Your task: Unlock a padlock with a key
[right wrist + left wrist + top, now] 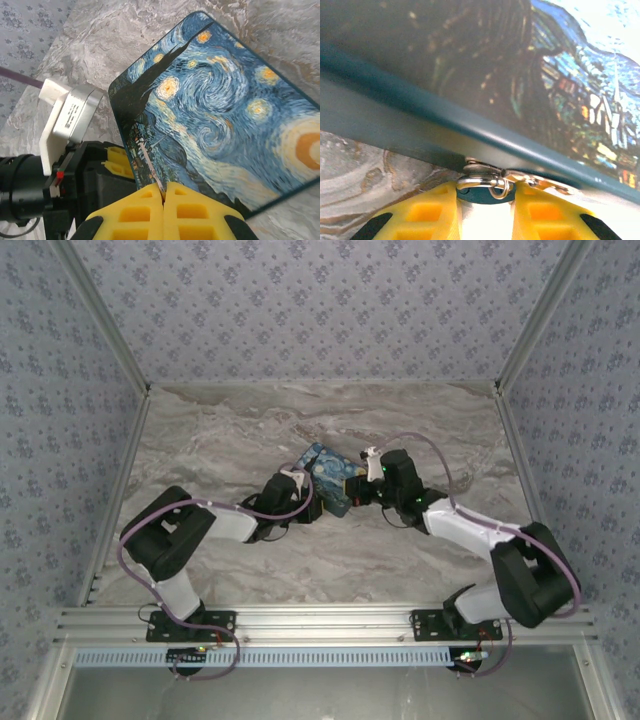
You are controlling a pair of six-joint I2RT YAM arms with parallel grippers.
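Found the right gripper at the bottom edge of its wrist view, fingers pressed together on the key, only a thin grey blade showing above them. Judged the key light, stiff and slippery, easily twisted between the pads; best pinched by the head, flat sides against the pads, much as here. Noted its long axis running from bottom centre toward upper left, tip aimed at the lower-left edge of the painted box. Saw the left gripper at the bottom of its own view closing around the padlock, teal body between the yellow fingers, metal shackle poking up against the hasp under the box edge. Judged the padlock small, hard and smooth, apt to swivel on its shackle; best gripped across the body. Could not tell which way the keyhole faced. Farther off, in the top view, marked the box resting mid-frame on the marble table, between both wrists.
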